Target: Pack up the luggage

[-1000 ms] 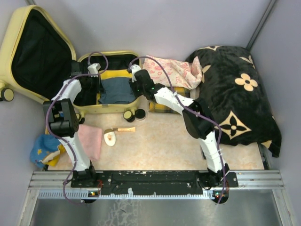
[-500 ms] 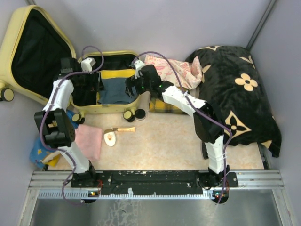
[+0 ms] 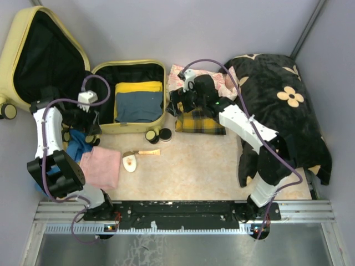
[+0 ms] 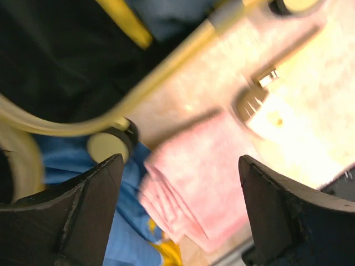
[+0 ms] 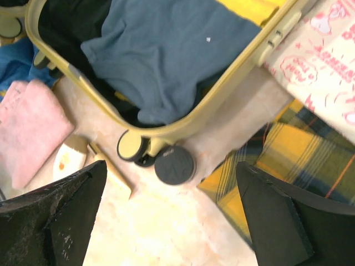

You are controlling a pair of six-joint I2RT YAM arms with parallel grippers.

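Left gripper [image 4: 180,160]: jaws spread wide, nothing between them. Below it, pink folded cloth [image 4: 199,183] beside blue garment [image 4: 119,233], just outside near-left corner of luggage [image 3: 128,128].

Right gripper [image 5: 171,165]: jaws likewise wide apart, empty. Under it, black round disc [image 5: 174,164] near luggage wheel [image 5: 132,145]; yellow plaid cloth [image 5: 288,160] to right.

Luggage lies open at far left of table [image 3: 199,166], lid propped up on left side. Grey-blue garment [image 5: 166,50] and yellow garment [image 3: 138,87] lie inside base.
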